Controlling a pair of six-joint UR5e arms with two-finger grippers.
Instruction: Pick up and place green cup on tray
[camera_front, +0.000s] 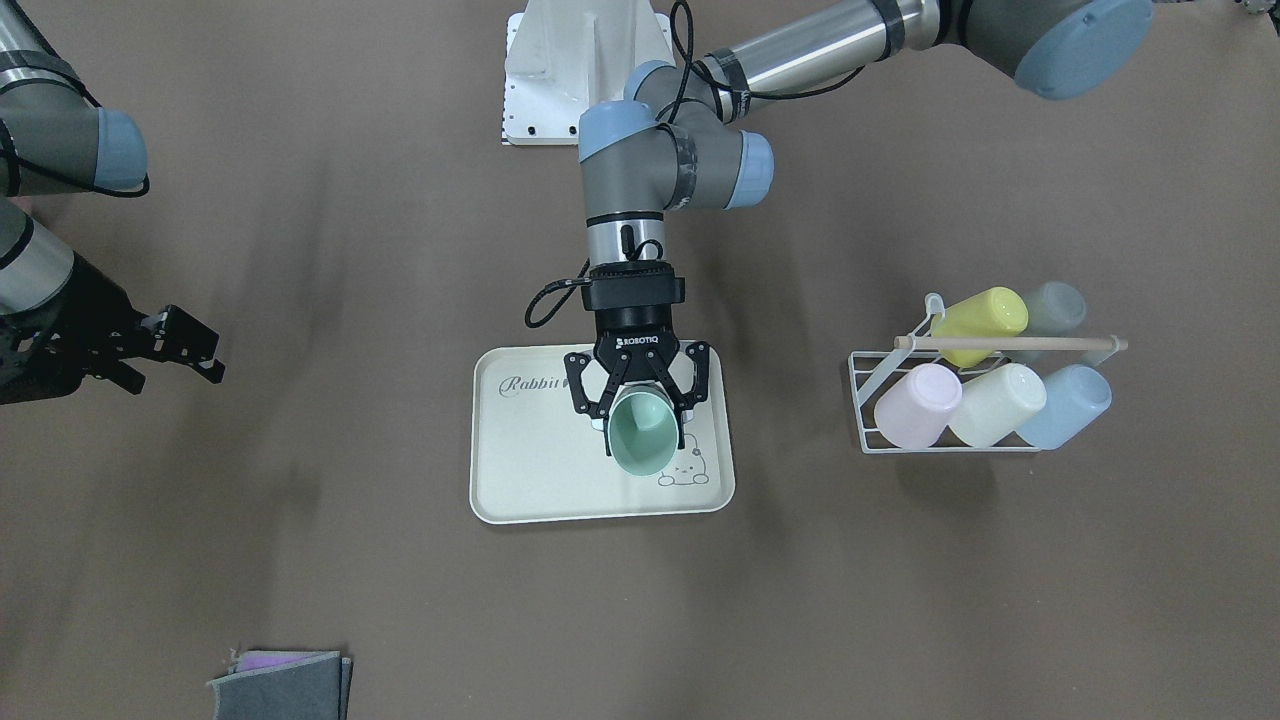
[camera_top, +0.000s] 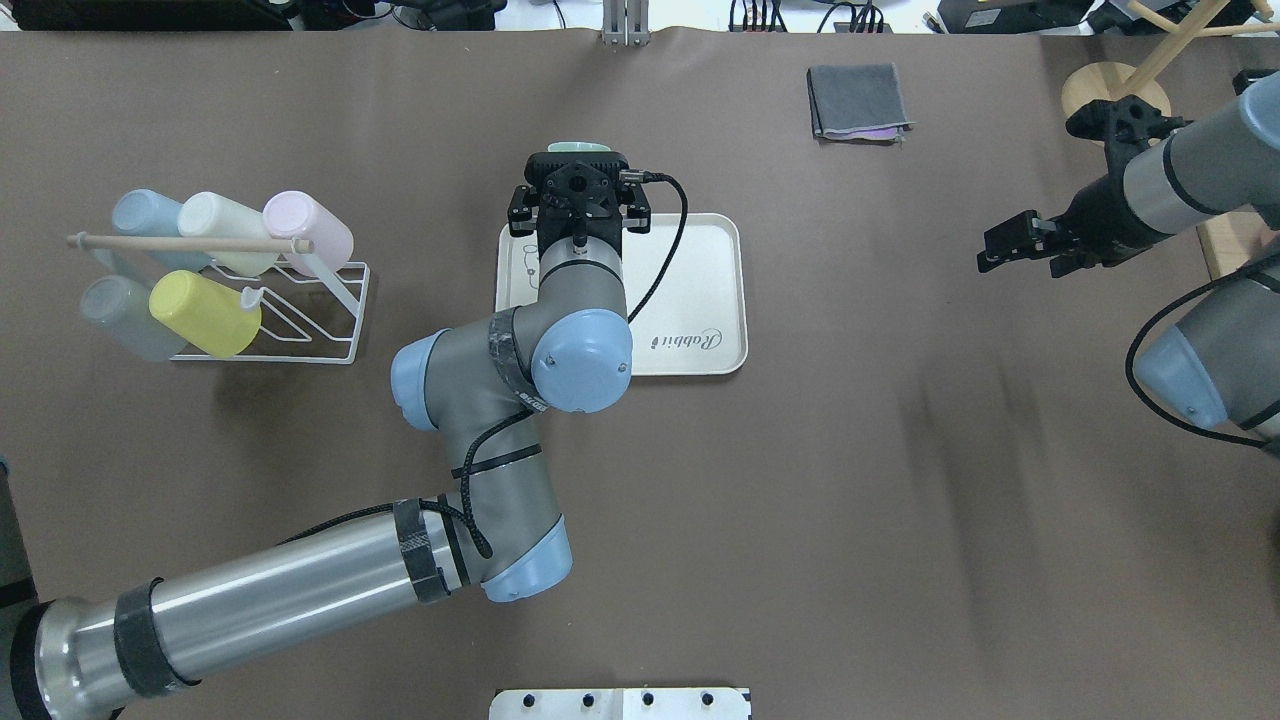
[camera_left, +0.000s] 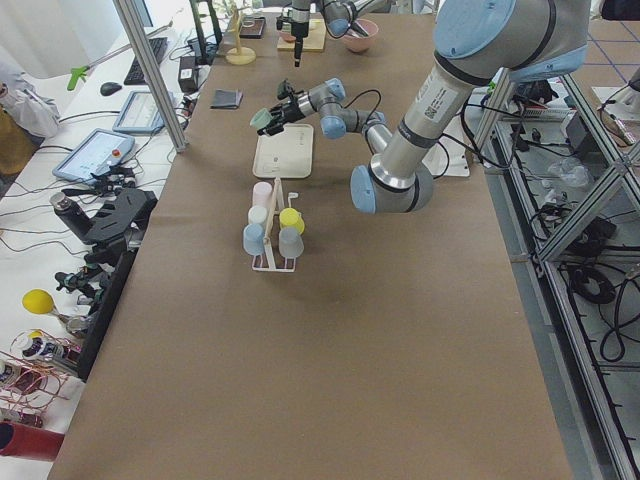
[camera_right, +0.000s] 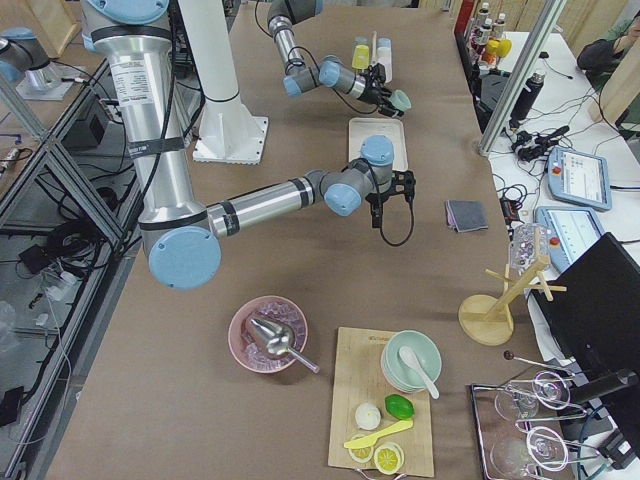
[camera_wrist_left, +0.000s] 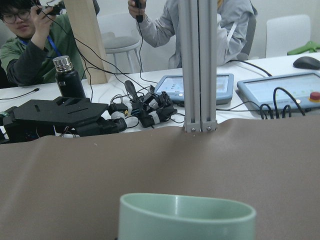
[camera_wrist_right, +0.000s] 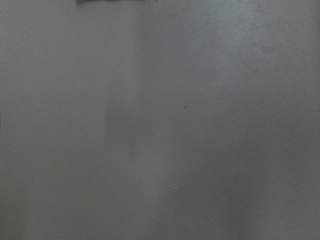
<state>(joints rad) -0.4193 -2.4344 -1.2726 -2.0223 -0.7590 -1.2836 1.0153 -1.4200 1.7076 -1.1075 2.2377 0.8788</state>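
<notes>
Exterior front-facing: green cup (camera_front: 640, 438) sits between the two fingers (camera_front: 584, 388) of the left gripper (camera_front: 640, 408). It lies sideways, mouth toward the operators' edge.
Cup place: held in the air over the tray (camera_front: 530, 480), above the tray corner with the rabbit drawing. The side views show a gap under it.
Left fingers: partly spread, clamped on the cup wall from both sides, touching only the cup.
Left wrist view: cup rim along the bottom edge, brown table (camera_front: 350, 560) beyond.
Tray: flat on the table, about mid-length and nearer the operators' edge. The "Rabbit" script is at its robot-side corner.
Right gripper (camera_top: 1030, 255): above the table's right end, well apart from the tray. Its fingers look apart and empty.
Right wrist view: bare table surface only.
Rack (camera_front: 865, 400): white wire, toward the table's left end, with a wooden rod (camera_front: 1010, 343) across the top.
Rack contents: yellow cup (camera_front: 980, 325), grey cup (camera_front: 1055, 308), pink cup (camera_front: 915, 405), cream cup (camera_front: 995, 403) and light blue cup (camera_front: 1068, 405), all lying on their sides.
Cloth (camera_front: 280, 685): folded, grey, at the operators' edge toward the right corner.
</notes>
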